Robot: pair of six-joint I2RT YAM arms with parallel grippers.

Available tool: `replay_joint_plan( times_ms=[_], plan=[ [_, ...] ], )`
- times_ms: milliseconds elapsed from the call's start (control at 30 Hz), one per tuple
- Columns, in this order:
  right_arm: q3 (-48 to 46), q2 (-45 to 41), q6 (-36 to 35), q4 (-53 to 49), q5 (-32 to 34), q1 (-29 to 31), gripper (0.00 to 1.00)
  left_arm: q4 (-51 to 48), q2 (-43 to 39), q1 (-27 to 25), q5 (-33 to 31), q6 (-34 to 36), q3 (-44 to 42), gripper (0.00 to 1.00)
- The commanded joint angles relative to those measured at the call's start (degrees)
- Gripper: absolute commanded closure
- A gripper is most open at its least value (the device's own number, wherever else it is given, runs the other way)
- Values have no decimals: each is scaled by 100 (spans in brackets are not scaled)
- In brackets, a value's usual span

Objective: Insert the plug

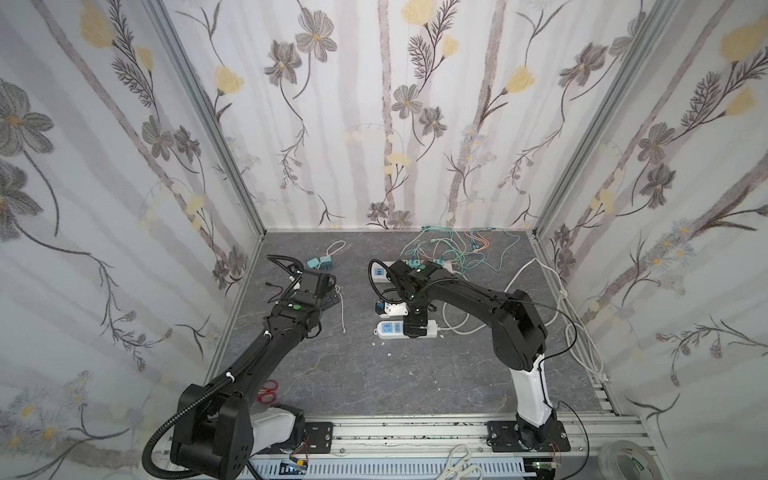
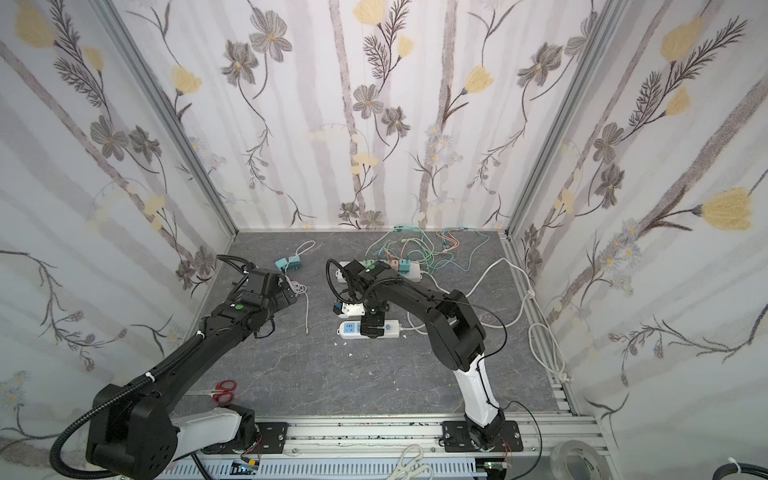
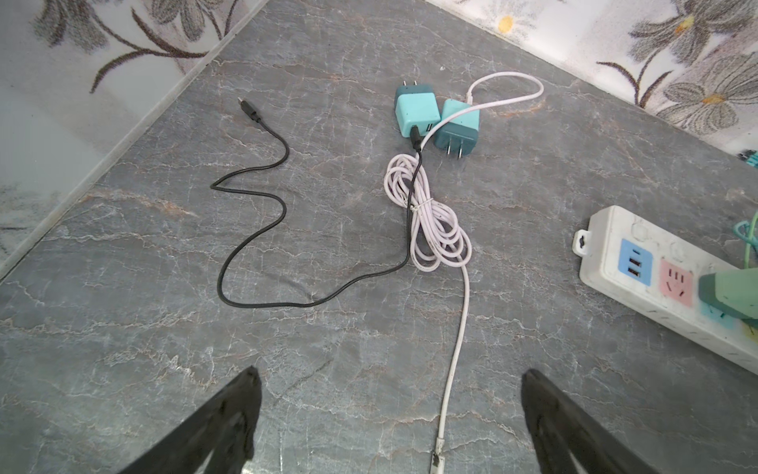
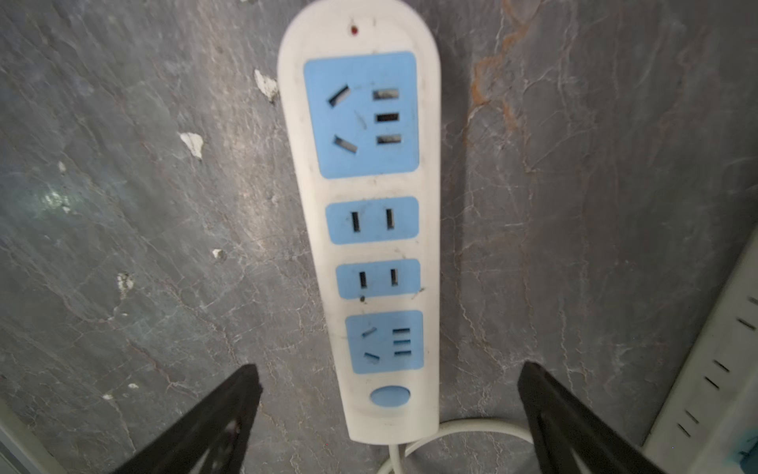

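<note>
**Pincers empty, plugs loose**

The right pincer stands wide apart over the power strip directly beneath it, gripping nothing. The left pincer is apart too. The teal plugs lie ahead of it on the counter. A white cable is draped across one, so lifting either could drag its neighbour. Only the right wrist view shows every socket vacant.

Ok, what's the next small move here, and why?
Probably the left gripper should ease forward to one teal charger and close on it. Both grippers are open and empty, the two chargers lie loose ahead of the left one, and the power strip under the right gripper has all its sockets free.
</note>
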Motion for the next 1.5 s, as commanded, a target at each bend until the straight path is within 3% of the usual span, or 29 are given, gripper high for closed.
replay_joint_plan(
  times_ms=[0, 167, 267, 433, 567, 667, 800, 933, 1167, 1467],
  plan=[
    [-188, -396, 361, 443, -315, 16, 1, -429, 355, 75, 102, 56, 338, 0],
    [-954, -1264, 1222, 1395, -214, 16, 1, -262, 655, 74, 361, 249, 470, 0],
    [-1578, -1992, 2083, 2212, -113, 16, 1, -249, 892, 153, 399, 196, 655, 3],
    [-2916, -3327, 3871, 4086, 1391, 2, 1, -639, 1661, 557, 844, 33, 1344, 15],
    [-3882, -4255, 4626, 4983, 1709, -313, 1, -527, 2029, 797, 1022, 93, 1671, 21],
    [-4317, -4687, 5485, 5227, 2366, -458, 1, -522, 2413, 1043, 1241, 152, 2045, 27],
    [-4664, -5060, 5776, 5063, 2316, -638, 1, -726, 3070, 1260, 1382, 249, 2761, 28],
    [-4748, -5338, 5862, 4817, 1820, -730, 1, -1107, 3841, 1463, 1455, 354, 3701, 28],
    [-4886, -5537, 6138, 4692, 2318, -730, 1, -1967, 5136, 1668, 1545, 507, 5455, 29],
    [-4924, -5645, 6080, 4663, 1731, -728, 1, -2566, 6312, 1742, 1776, 574, 6908, 28]
  ],
)
